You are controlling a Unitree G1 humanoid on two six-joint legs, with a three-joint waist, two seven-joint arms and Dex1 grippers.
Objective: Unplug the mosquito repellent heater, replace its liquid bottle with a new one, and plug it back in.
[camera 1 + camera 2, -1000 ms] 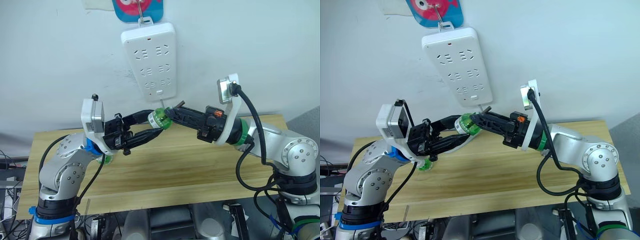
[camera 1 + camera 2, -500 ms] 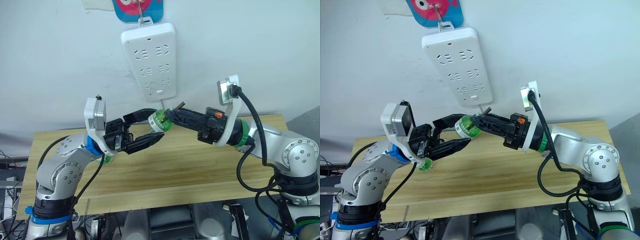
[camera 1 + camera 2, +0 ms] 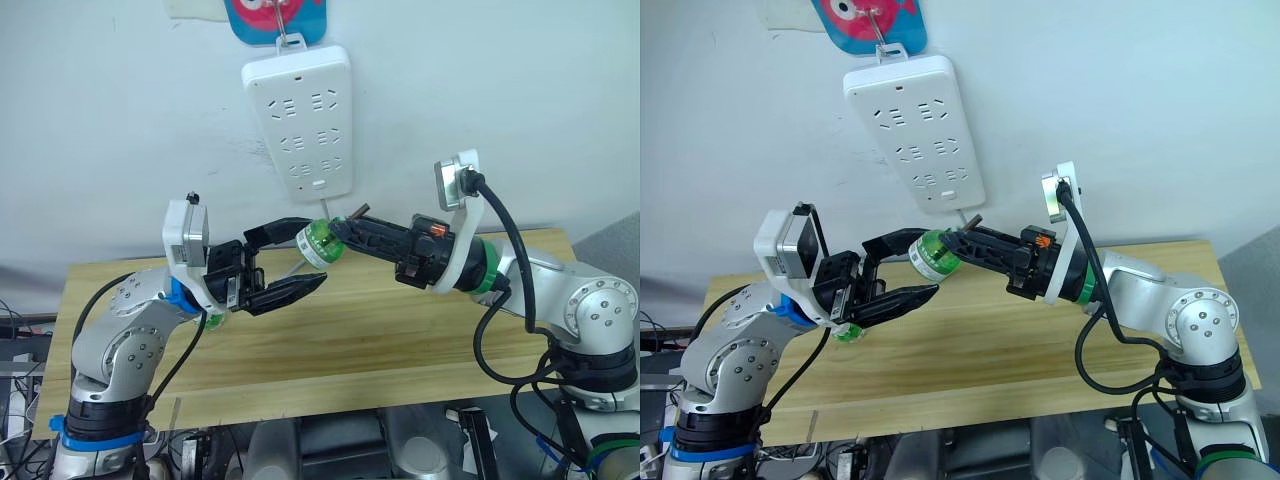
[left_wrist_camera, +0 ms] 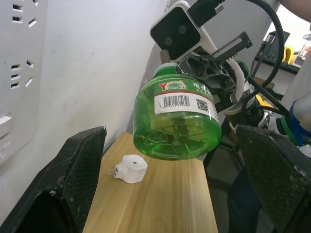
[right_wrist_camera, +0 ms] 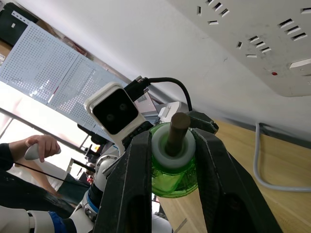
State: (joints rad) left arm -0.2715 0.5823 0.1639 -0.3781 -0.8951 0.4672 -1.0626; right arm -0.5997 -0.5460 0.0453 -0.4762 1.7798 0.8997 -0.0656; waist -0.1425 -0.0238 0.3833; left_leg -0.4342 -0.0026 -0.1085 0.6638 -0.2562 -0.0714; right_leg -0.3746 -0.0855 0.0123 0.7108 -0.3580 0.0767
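**Green bottle held above the table**

The green liquid bottle [image 3: 318, 243] is pinched at its neck by the right gripper [image 5: 171, 160], above the wooden table [image 3: 400, 330]. The left gripper [image 3: 290, 262] is spread wide around the bottle's base without contact. The mosquito repellent heater [image 4: 129, 168] is seen lying on the table below the power strip [image 3: 300, 118].

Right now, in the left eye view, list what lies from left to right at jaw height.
Left gripper, open → green liquid bottle, held in the right gripper's jaws → right gripper → right wrist camera.
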